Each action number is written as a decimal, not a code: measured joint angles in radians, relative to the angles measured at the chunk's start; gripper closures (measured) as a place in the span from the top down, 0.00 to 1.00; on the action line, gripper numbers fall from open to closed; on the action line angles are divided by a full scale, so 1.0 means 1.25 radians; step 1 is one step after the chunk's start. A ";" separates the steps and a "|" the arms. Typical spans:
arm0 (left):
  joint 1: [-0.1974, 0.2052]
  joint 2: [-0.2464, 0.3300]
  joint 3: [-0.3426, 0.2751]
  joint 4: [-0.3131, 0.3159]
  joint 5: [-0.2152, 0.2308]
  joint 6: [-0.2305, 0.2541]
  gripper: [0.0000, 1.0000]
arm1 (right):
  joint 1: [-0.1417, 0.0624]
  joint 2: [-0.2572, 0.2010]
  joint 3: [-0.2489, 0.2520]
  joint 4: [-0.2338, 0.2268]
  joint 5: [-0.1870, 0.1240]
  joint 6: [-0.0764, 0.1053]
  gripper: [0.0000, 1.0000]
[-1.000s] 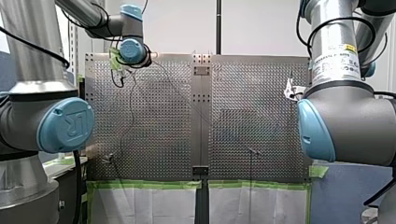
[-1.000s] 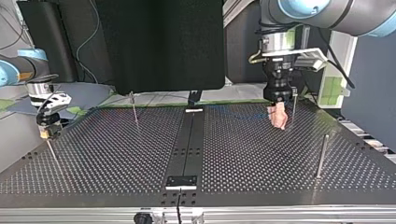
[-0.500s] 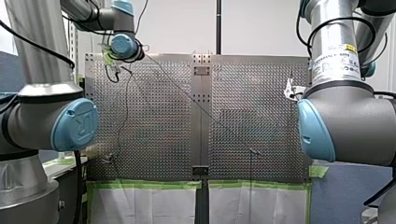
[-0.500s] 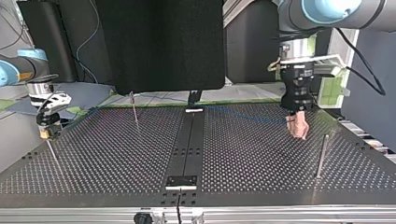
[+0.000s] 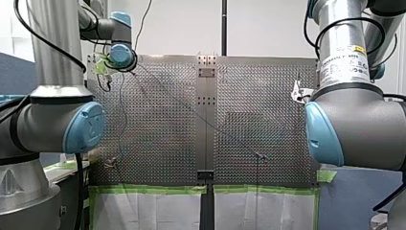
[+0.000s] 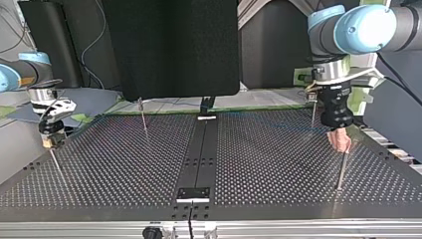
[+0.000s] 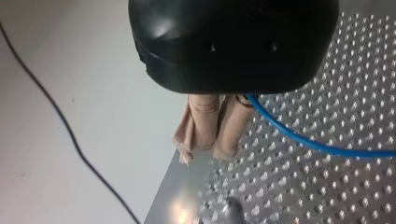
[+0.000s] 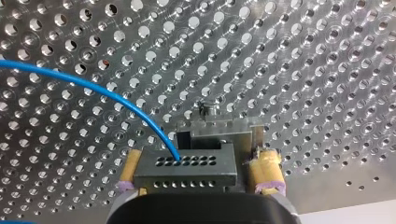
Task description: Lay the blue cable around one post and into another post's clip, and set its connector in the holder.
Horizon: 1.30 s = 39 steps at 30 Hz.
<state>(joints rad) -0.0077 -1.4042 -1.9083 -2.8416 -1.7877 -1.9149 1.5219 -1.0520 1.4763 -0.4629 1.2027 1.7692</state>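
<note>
Blue cable: pinched between my left gripper's closed beige pads, at the perforated metal table's edge.
Black multi-hole connector: clamped by my right gripper's yellow pads, near the opposite edge.
Pose: my left gripper points straight down beside a thin metal post.

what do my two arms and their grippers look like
My left arm and my right arm are silver-grey tubes with light blue joint caps and black cables looped along them. My right arm bears a white label with a yellow mark. My left gripper has a rounded black body and beige pads; my right gripper has yellow pads.
</note>
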 joint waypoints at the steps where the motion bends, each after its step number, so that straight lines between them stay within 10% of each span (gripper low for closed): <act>1: 0.008 0.003 0.001 0.000 0.005 -0.001 0.16 | 0.000 0.000 0.000 0.000 0.000 0.000 1.00; 13: 0.079 0.014 0.001 0.006 0.027 -0.016 0.18 | 0.000 0.000 0.000 0.000 0.000 0.000 1.00; 39: 0.100 -0.007 0.002 0.093 0.074 -0.081 0.24 | 0.000 0.000 0.000 0.000 0.000 0.000 1.00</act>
<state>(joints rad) 0.1173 -1.4127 -1.9065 -2.7258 -1.6952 -2.0156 1.5219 -1.0520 1.4763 -0.4629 1.2026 1.7692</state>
